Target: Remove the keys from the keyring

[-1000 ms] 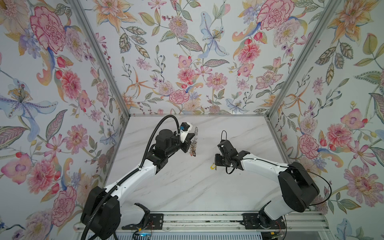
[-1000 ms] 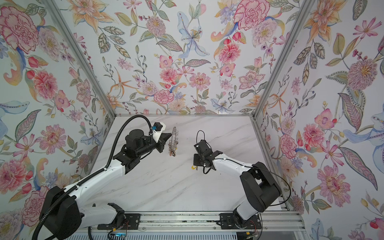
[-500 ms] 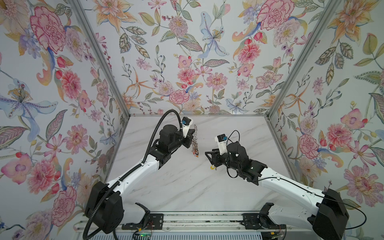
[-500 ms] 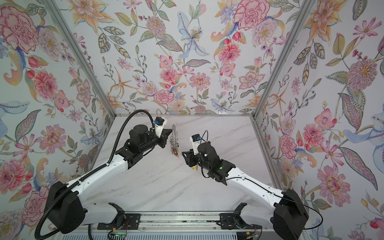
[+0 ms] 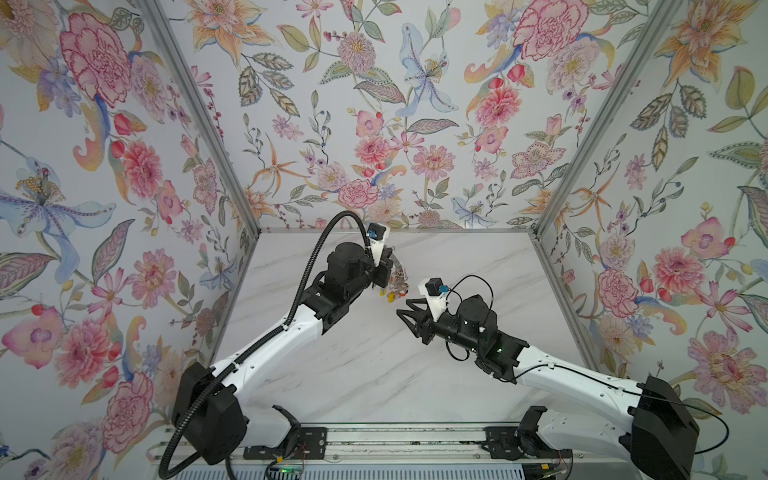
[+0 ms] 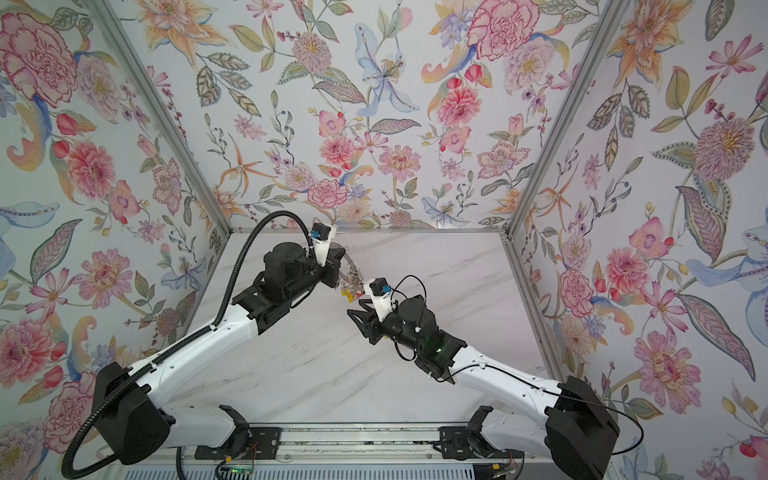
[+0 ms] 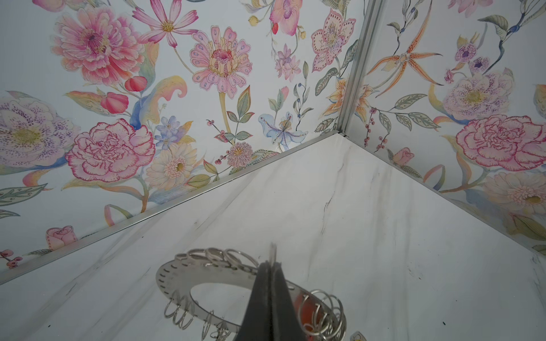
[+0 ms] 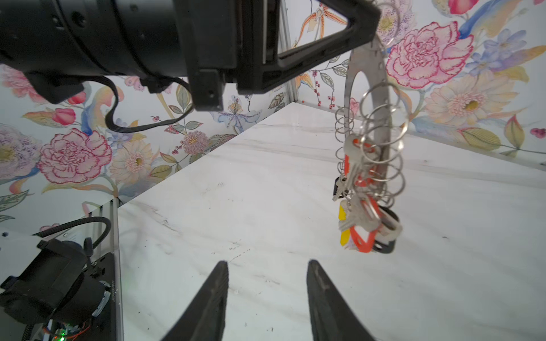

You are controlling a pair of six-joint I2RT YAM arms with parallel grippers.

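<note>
Near the middle of both top views, the left gripper (image 5: pixel 386 272) holds the keyring (image 8: pixel 379 88) up off the marble table (image 5: pixel 374 374), jaws clamped together on the disc's rim. Seen from the right wrist camera, the disc hangs on edge at the right of the frame. The keys (image 8: pixel 359 217) dangle in a bunch from its wire loops (image 8: pixel 384 165), yellow and orange tags (image 8: pixel 342 237) lowest, clear of the tabletop.

Over the last second the right arm has unfolded. A second ago its pincer sat low at centre right of the top view; now the right gripper (image 8: pixel 267 264) points toward the bunch from just below and right of it. Its jaws stand apart with nothing between them. The left arm keeps the ring in much the same spot. That reads as an approach to take a key, and at least one appears to be off already.

No brand or lettering can be read; any print on the tags is too small to make out. A small black piece (image 8: pixel 387 249) hangs behind the tags, possibly a clip.
</note>
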